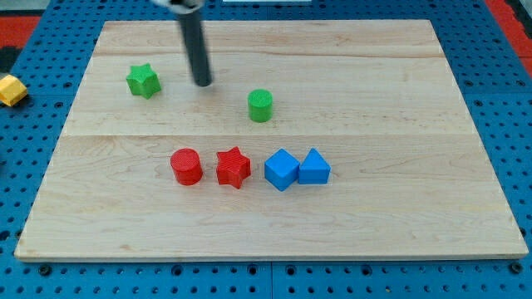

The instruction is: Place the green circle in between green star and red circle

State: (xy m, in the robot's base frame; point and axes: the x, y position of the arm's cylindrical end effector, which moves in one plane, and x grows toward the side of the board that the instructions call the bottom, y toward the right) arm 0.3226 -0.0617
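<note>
The green circle [260,105] stands on the wooden board a little above the middle. The green star [143,80] lies at the upper left. The red circle [186,166] lies below the middle, left of centre. My tip [203,83] is on the board between the green star and the green circle, to the upper left of the green circle, touching no block.
A red star [233,167] lies just right of the red circle. A blue cube [281,169] and a blue triangular block [314,167] touch each other right of it. A yellow block [10,90] lies off the board [416,124] at the view's left edge.
</note>
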